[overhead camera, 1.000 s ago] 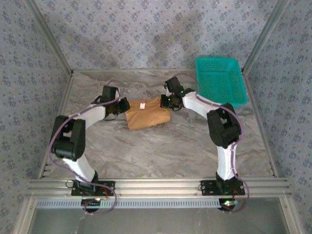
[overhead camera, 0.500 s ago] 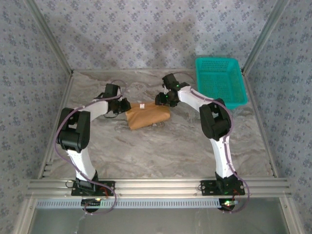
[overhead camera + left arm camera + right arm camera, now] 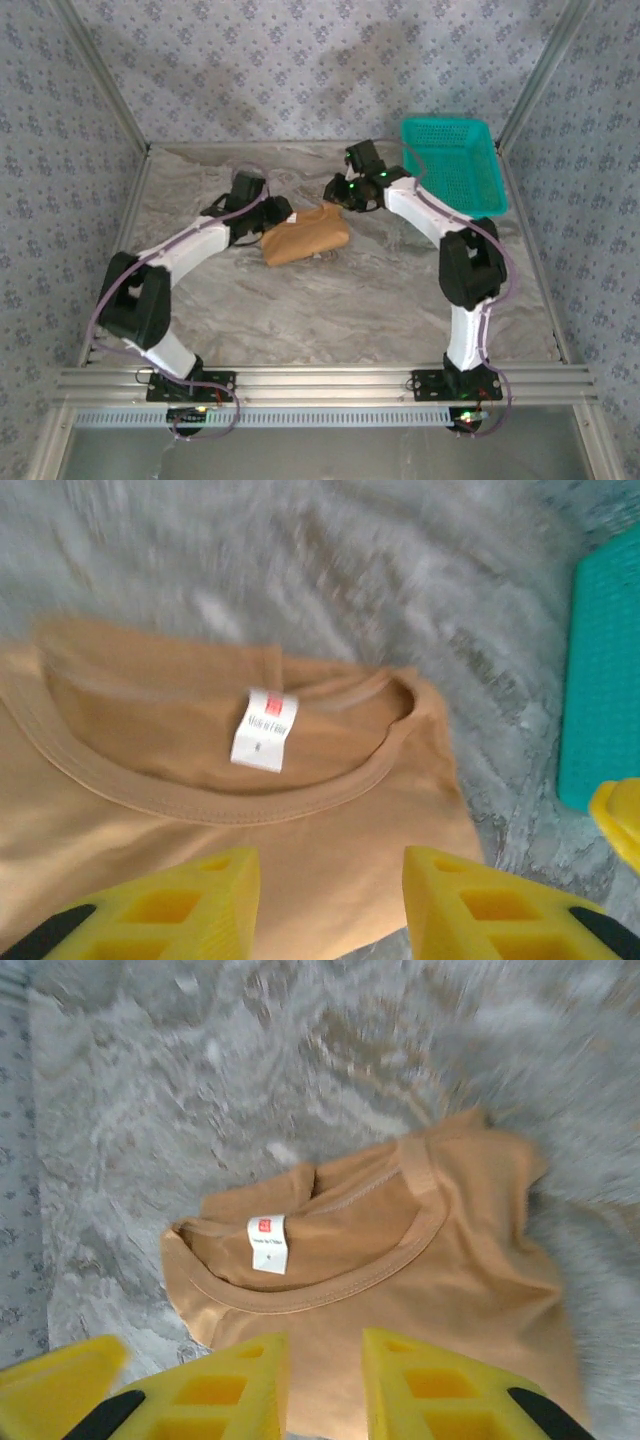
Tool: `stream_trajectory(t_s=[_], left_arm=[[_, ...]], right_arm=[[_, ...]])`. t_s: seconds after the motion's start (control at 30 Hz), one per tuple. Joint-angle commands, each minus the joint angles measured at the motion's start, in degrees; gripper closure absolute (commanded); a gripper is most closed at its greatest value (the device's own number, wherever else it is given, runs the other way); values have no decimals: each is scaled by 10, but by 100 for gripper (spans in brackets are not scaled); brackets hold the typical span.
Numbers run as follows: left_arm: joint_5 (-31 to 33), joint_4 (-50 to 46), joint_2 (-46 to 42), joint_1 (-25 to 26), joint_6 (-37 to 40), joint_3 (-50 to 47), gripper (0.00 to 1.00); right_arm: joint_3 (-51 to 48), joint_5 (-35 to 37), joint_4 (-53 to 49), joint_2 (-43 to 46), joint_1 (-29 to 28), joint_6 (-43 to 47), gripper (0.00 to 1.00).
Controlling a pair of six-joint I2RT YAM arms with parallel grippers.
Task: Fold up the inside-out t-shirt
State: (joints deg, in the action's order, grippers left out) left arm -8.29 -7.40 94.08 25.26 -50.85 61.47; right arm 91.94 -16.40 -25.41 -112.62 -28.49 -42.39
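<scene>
In the top external view, the inside-out t-shirt [image 3: 305, 236] is seen as a compact, tan-orange folded bundle on the marbled grey desk [image 3: 330, 300], a little beyond the middle, with its longer side running left to right and its right end raised slightly toward the far side. The left claw [image 3: 275, 213] is placed at the bundle's far left corner and the right claw [image 3: 335, 192] just beyond its far right corner; from this height the set of their jaws cannot be told. A teal basket [image 3: 445, 125] is stood at the far right corner of the desk, apart from the shirt. In the left wrist view, the inside-out t-shirt [image 3: 150, 810] is shown flat, its ribbed neckband [image 3: 190, 805] curving across the cloth, with stitched seams visible and a small white label [image 3: 264, 729] with a red strip on top. The left claw [image 3: 325, 860] is held above the cloth with its yellow fingers [image 3: 210, 890] parted and nothing gripped between them; the teal basket [image 3: 605, 680] is seen at the right edge. In the right wrist view, the inside-out t-shirt [image 3: 440, 1260] is shown with the same label [image 3: 267, 1244] and neckband [image 3: 330, 1295], its edges rumpled against the desk [image 3: 150, 1090]. The right claw [image 3: 325, 1345] is held over it with a narrow gap between its fingers [image 3: 420, 1380], and no cloth is pinched.
</scene>
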Motion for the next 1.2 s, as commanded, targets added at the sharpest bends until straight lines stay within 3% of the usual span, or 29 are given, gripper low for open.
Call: stream_trajectory(t_s=[0.0, 0.23, 0.43, 0.53, 0.67, 0.73, 0.87, 1.0, 1.17], left_arm=[[-41, 80, 62, -6, -88, -47, 61], [2, 26, 56, -43, -44, -146, 63], [51, -127, 21, -98, 105, -68, 61], [54, -170, 7, -99, 143, -18, 60], [73, -195, -38, -52, 115, 15, 58], [81, -169, -57, -8, 80, 8, 57], [23, -33, -38, 59, -2, -26, 56], [-72, 67, 39, 58, -43, -14, 55], [-112, 101, 131, 42, -59, 15, 55]], right_arm=[[-16, -24, 13, -59, -19, -73, 77], [-142, 7, 68, -81, -35, -142, 82], [-170, 61, 85, -37, -78, -170, 81], [-139, 75, 66, -6, -90, -163, 75], [-118, 104, 7, 69, -79, -127, 57], [-138, 115, -12, 115, -56, -113, 53], [-207, 117, -22, 194, 20, -98, 52], [-268, 101, -2, 237, 69, -95, 53], [-275, 90, -17, 249, 94, -78, 53]])
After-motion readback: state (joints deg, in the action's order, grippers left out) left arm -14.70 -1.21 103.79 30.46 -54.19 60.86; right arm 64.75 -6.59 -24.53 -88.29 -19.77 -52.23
